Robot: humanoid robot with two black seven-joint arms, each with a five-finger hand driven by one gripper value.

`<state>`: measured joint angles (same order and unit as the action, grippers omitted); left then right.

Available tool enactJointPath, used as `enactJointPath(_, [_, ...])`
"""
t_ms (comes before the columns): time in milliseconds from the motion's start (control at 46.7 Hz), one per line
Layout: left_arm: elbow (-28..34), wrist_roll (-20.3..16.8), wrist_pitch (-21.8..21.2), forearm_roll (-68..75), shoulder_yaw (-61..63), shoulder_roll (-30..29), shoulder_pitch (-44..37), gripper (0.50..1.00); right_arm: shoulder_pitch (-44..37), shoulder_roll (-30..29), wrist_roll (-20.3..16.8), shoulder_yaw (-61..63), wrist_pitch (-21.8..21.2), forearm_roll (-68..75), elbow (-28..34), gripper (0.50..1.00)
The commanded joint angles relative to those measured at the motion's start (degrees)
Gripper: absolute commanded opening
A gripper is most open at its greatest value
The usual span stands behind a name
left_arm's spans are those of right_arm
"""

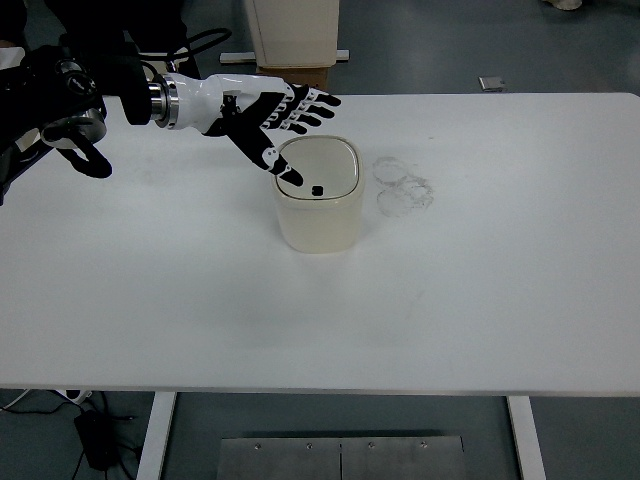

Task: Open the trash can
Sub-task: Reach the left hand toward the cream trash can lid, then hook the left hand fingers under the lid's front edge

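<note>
At mid-table (pixel 480 320), slightly left of centre: the trash can (pixel 318 195), small, cream, lid on. Left hand (pixel 268 118) comes in from the upper left, fingers spread, holding nothing. Thumb tip sits just inside the lid's left rim; contact likely, not certain. Can lies right of and nearer than the palm. Right arm not seen. Next move probably a downward press on the lid.

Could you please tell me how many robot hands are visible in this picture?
1: the left hand, reaching from the picture's left, fingers spread at the trash can's far-left side. The right hand is out of view.
</note>
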<state>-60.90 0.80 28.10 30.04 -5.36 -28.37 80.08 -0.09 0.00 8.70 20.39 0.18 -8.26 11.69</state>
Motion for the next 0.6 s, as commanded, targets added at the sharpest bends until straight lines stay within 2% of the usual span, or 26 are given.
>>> enactJointPath(0, [-0.53, -0.01, 0.11, 2.99, 0.96, -0.11, 0.69, 1.000, 0.00, 0.00, 0.01, 0.00, 0.00, 0.00, 0.00, 0.993])
enactJointPath(321, [-2.73, -0.10, 3.97, 13.19, 1.05, -0.90, 1.74, 1.000, 0.00, 0.00, 0.01, 0.00, 0.00, 0.00, 0.00, 0.993])
enactJointPath(578, [-3.35, -0.10, 4.68, 17.85, 2.46, -0.37, 2.10, 1.000, 0.00, 0.00, 0.01, 0.00, 0.00, 0.00, 0.00, 0.993])
